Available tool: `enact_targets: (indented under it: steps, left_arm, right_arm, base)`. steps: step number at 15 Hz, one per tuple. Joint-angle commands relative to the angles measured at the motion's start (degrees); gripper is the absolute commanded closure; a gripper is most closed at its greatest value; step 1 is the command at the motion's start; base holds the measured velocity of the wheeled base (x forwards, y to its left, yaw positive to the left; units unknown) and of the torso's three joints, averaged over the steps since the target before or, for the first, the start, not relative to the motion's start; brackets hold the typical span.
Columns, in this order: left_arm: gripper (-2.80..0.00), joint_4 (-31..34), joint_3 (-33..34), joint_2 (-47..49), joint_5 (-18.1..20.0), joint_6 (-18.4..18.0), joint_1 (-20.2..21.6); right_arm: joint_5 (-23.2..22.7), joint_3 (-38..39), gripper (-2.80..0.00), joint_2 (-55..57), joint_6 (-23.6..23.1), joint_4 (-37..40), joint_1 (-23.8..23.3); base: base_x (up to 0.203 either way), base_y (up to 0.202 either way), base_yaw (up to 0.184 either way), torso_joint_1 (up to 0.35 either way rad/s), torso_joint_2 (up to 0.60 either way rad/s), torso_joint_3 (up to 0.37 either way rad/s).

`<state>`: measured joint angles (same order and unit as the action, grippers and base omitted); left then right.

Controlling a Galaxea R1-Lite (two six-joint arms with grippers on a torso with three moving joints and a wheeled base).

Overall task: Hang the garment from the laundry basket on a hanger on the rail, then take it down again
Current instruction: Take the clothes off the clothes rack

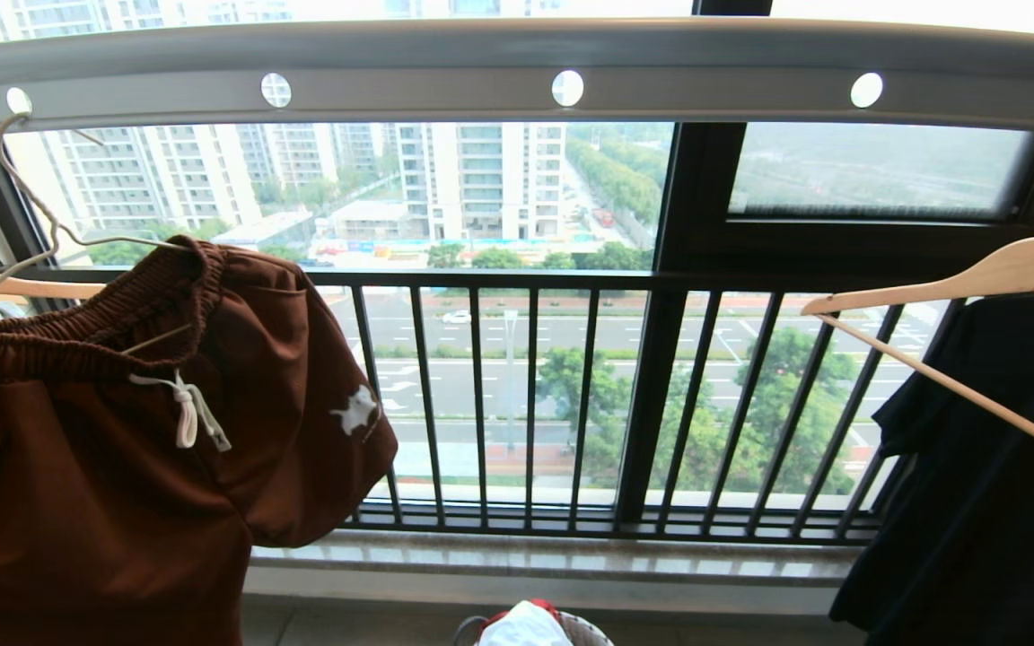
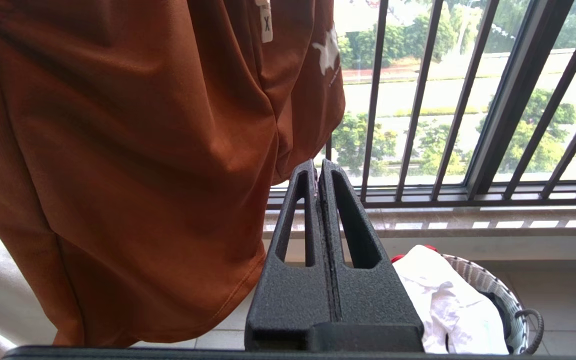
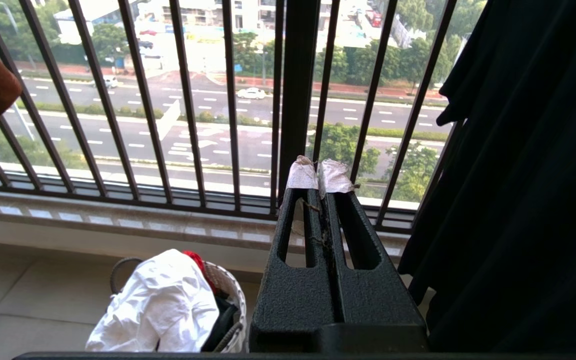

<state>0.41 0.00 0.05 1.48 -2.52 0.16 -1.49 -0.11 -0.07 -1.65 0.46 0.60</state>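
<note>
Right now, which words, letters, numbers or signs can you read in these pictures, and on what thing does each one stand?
"X": on a small white tag hanging at the rust-brown shorts; it may be only part of a size mark.
Small print beside the white animal print on the shorts: too small to read.
White road markings on the street outside: arrows only, with no readable words.
Nothing else carries text.

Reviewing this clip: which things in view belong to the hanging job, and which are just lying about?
Job:
- rust-brown shorts, on the hanger
- cream wire hanger, hooked in the rail
- grey rail
- white woven laundry basket
- left gripper and right gripper, both shut, holding nothing

Lying about:
- white cloth in the basket
- wooden hanger with dark garment
- black window railing
</note>
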Motion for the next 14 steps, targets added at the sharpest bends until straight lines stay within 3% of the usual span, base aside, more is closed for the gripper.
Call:
enact_targets:
  steps: [1, 14]
  left_arm:
    - [0.0, 0.0, 0.0, 0.0, 0.0, 0.0, 0.0]
    - [0.0, 0.0, 0.0, 0.0, 0.0, 0.0, 0.0]
  right_arm:
    - [0.0, 0.0, 0.0, 0.1, 0.0, 0.0, 0.0]
    - [0.1, 0.0, 0.0, 0.1, 0.1, 0.0, 0.0]
  base:
    - [0.0, 0.0, 0.0, 0.0, 0.0, 0.0]
    - [0.0, 0.0, 0.0, 0.0, 0.0, 0.0]
